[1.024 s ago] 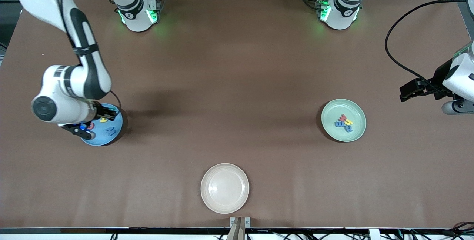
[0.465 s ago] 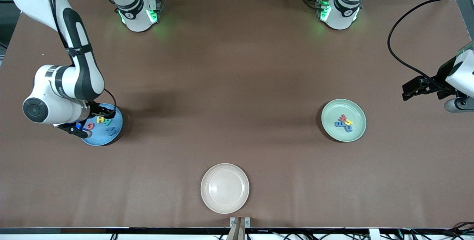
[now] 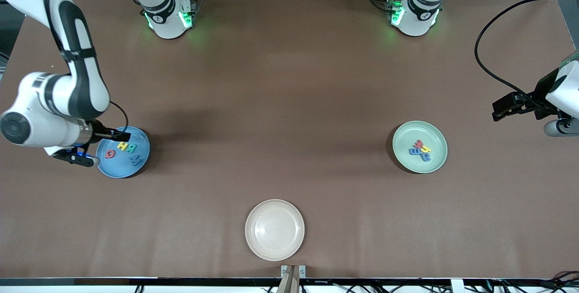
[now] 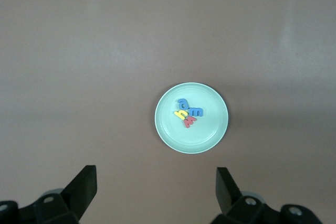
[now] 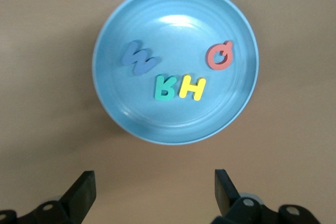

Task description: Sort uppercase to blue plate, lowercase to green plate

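Uppercase letters, all 4, lie in the blue plate [image 3: 123, 152] at the right arm's end of the worktop [image 3: 289, 103]: blue W [image 5: 138, 58], teal R [image 5: 166, 88], yellow H [image 5: 192, 88], red Q [image 5: 220, 55]. 4 lowercase letters [image 3: 420, 149] cluster in the green plate [image 3: 420, 147] at the left arm's end. A cream plate [image 3: 274, 229] holds nothing. Sorting looks finished. The right claw [image 5: 152, 192] hangs apart and empty by the blue plate's rim; the left claw [image 4: 156, 188] waits, apart, off beside the green plate.

Cream-white plate [image 3: 274, 229], round and shallow, nothing on it, sits on the brown table [image 3: 289, 103] near the front camera's edge.
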